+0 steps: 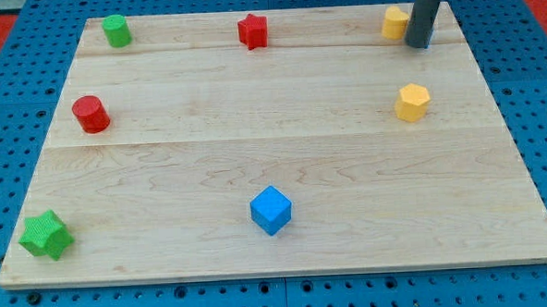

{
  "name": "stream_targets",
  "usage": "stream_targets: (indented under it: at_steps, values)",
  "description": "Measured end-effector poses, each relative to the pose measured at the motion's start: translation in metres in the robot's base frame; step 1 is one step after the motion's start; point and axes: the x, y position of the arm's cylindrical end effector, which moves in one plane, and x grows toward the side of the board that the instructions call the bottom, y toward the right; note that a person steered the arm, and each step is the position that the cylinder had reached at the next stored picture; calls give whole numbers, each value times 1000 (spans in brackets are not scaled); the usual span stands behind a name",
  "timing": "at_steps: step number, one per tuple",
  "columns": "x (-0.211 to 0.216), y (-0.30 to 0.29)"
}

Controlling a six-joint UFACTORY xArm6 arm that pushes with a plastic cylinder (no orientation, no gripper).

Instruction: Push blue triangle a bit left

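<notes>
A sliver of the blue triangle shows behind my tip. The only other blue block is a blue cube (271,210) near the view's bottom centre. My tip (419,45) is at the view's top right, far from the blue cube. It stands just right of a yellow block (394,22), which the rod partly hides, and seems to touch it. The rod hides most of the blue triangle behind it.
A wooden board (273,153) lies on a blue pegboard. On it are a yellow hexagon (413,102) below my tip, a red star (252,30) at top centre, a green cylinder (116,31) at top left, a red cylinder (91,114) at left and a green star (46,235) at bottom left.
</notes>
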Motion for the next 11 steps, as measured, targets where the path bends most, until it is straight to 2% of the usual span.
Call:
stream_targets:
  at_steps: [2,4,7,11]
  values:
    - [-18,13]
    - [20,50]
    - [-25,51]
    - [-44,34]
